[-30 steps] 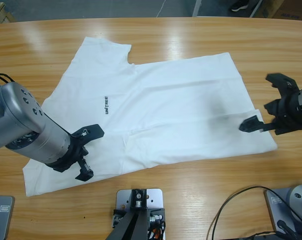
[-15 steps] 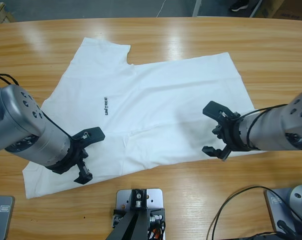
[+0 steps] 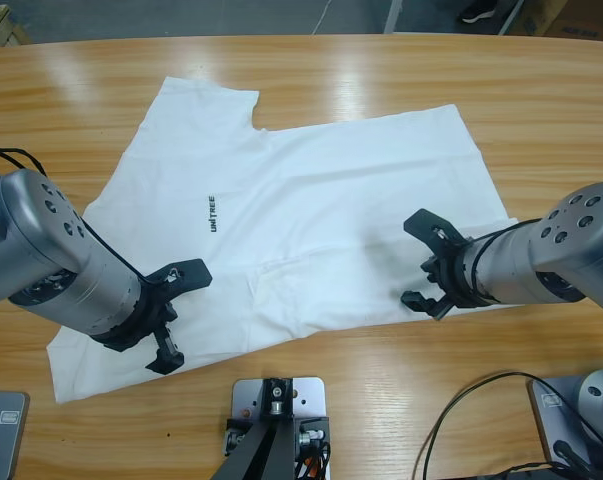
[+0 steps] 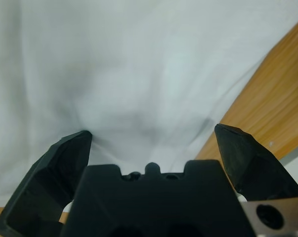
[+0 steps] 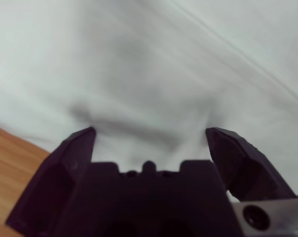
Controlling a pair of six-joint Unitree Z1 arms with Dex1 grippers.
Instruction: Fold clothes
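Observation:
The clothes are one white T-shirt (image 3: 311,220) spread flat across the table, with a small dark logo (image 3: 211,212) on its chest. My left gripper (image 3: 176,315) is open low over the shirt's near-left part, close to its front edge. In the left wrist view white cloth (image 4: 139,74) fills the space between the spread jaws, with wood at the right. My right gripper (image 3: 423,262) is open over the shirt's near-right part. The right wrist view shows rumpled white cloth (image 5: 153,69) between its jaws.
The long wooden table (image 3: 541,120) shows bare wood around the shirt on all sides. A black cable (image 3: 481,395) loops near the front right edge.
The right arm swung in from the shirt's right edge over the cloth, then settled a little lower. The left gripper slid slightly toward the front edge. The shirt's near hem shifted a bit.

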